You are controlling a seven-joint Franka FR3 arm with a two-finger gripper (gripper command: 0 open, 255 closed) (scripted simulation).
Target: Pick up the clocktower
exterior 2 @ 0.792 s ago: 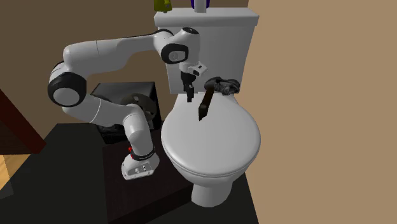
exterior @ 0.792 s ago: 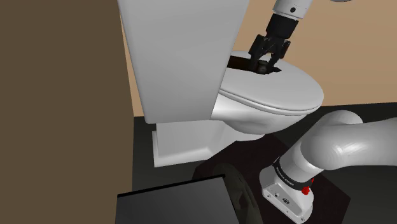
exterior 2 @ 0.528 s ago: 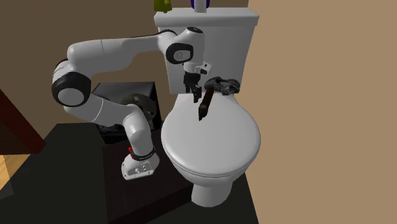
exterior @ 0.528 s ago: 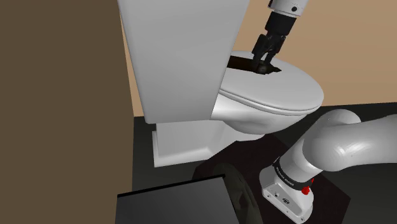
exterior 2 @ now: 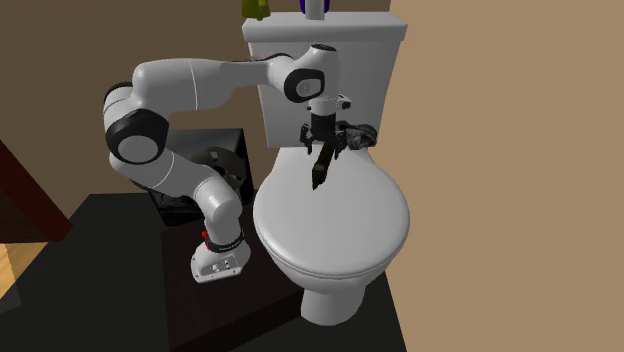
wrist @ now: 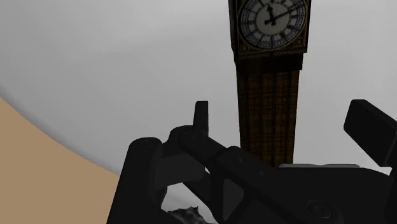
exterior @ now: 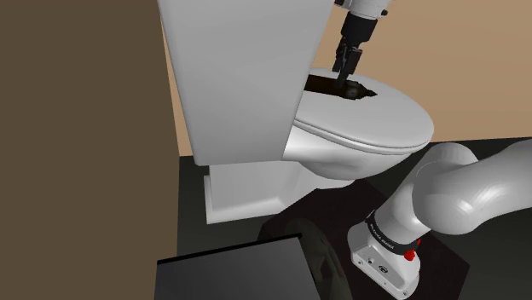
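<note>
Gripper (exterior 2: pixel 322 150) has shifted over the lying clocktower (exterior 2: pixel 319 175), fingers apart.

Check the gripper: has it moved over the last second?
Yes. In the second exterior view the gripper has slid right across the tank front and now hangs over the clocktower lying on the toilet lid.

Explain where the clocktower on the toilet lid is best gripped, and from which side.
Probably the clocktower by its slim brown shaft below the clock face, from straight above with jaws across its width: it lies flat on the toilet lid, long sides exposed.
</note>
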